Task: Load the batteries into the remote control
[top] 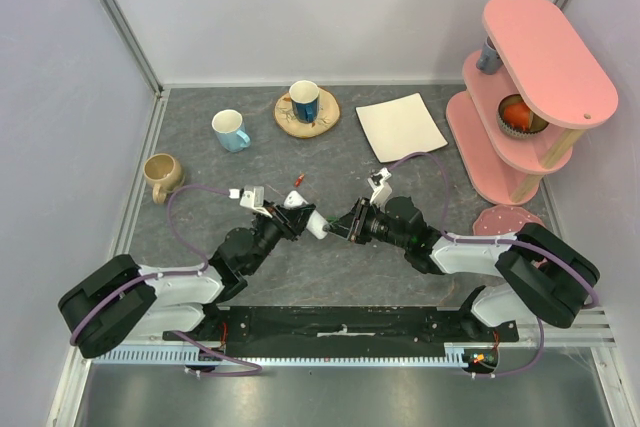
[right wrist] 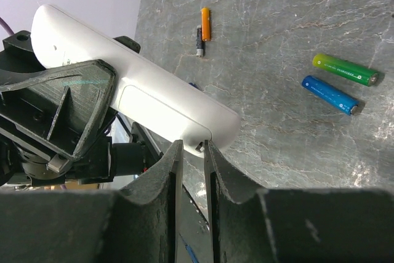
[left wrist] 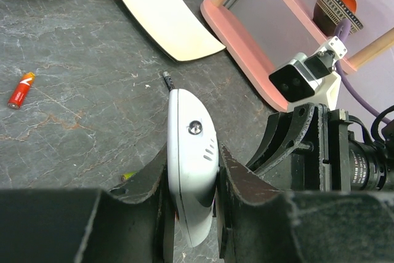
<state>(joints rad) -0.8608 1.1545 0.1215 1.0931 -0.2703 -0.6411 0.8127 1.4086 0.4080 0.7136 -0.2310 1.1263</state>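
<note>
The white remote control is held edge-up above the table in my left gripper, which is shut on its sides; it shows in the top view too. My right gripper is nearly shut, with only a narrow slit between the fingers. Its tips touch the underside of the remote's rounded end, by a small tab. A green battery and a blue battery lie side by side on the table. A red-orange battery lies apart from them, beside a small dark piece.
A flat square white plate lies at the back right, beside a pink tiered shelf. Two mugs stand at the back left. A third mug stands on a wooden saucer.
</note>
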